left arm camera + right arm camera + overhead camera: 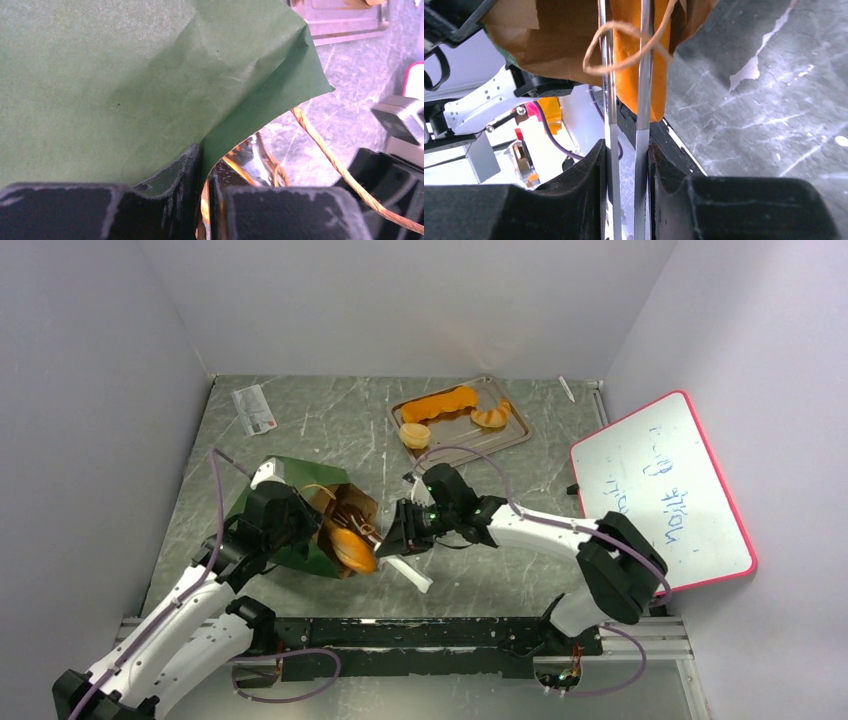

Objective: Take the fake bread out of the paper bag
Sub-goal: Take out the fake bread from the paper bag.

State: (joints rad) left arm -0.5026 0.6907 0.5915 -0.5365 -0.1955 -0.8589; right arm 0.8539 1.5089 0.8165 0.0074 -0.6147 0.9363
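Observation:
The dark green paper bag [290, 502] lies tipped on the table, its brown mouth facing right. My left gripper [297, 527] is shut on the bag's green edge [125, 75], and the jaws [202, 200] pinch the paper. My right gripper [405, 530] is shut on a pair of metal tongs [624, 125]. The tong blades reach into the bag's mouth and lie either side of an orange loaf of fake bread [634, 60], which pokes out of the bag [352, 548]. A tan cord handle [624, 55] loops across the blades.
A grey metal tray [520, 430] at the back holds a baguette [440, 403], a croissant [490, 417] and a pale bun [414, 435]. A pink-framed whiteboard [660, 490] leans at the right. A card [253, 410] lies at the back left.

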